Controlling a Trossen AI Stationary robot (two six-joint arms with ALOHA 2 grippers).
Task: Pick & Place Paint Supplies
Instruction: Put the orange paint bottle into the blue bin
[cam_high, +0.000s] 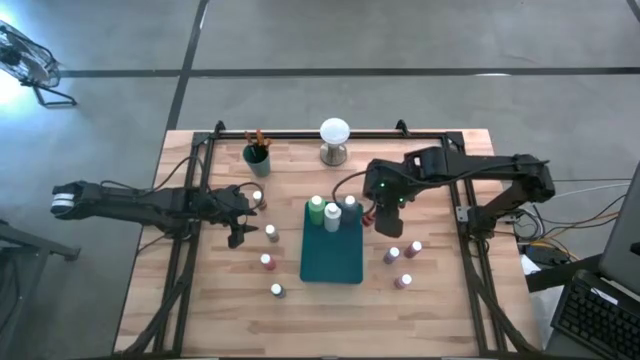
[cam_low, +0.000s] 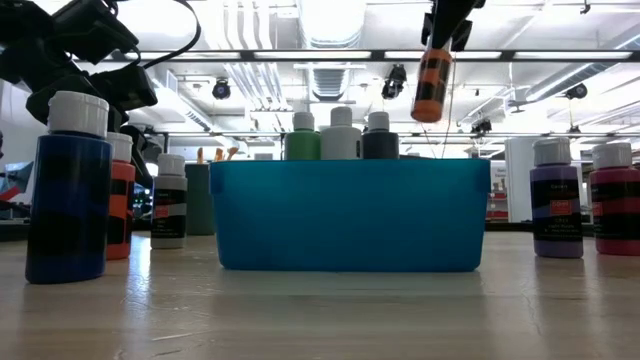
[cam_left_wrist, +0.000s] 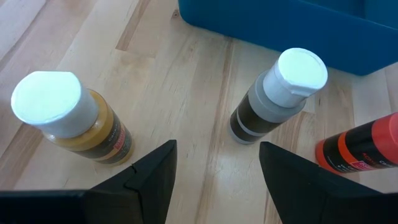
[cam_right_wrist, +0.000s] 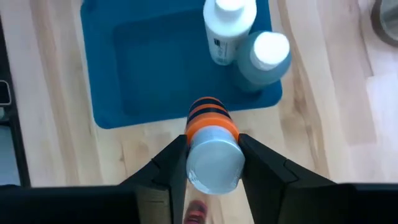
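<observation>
1. We see the right claw (cam_right_wrist: 211, 163) closed on an orange bottle (cam_right_wrist: 210, 124) with black bands and a smooth white cap, held in the air just beside the teal tray (cam_right_wrist: 149, 68), above its edge nearest the right arm
2. The tray is a glossy plastic rectangle with rounded corners; three bottles stand at its far end: a green bottle (cam_high: 316, 208), a grey bottle (cam_high: 332, 216) and a dark bottle (cam_high: 350, 206)
3. The left claw (cam_left_wrist: 214, 177) hangs partly open and empty over the pale planked worktop (cam_left_wrist: 180, 93), between an ochre bottle (cam_left_wrist: 74, 124) and a dark brown bottle (cam_left_wrist: 273, 93)
4. Other capped bottles stand scattered on the wood either side of the tray
5. In the left wrist view a red bottle (cam_left_wrist: 364, 149) is cut off at the frame edge; we cannot read any label
6. A dark cup (cam_high: 257, 158) holds brushes (cam_high: 257, 139) too small to make out
</observation>
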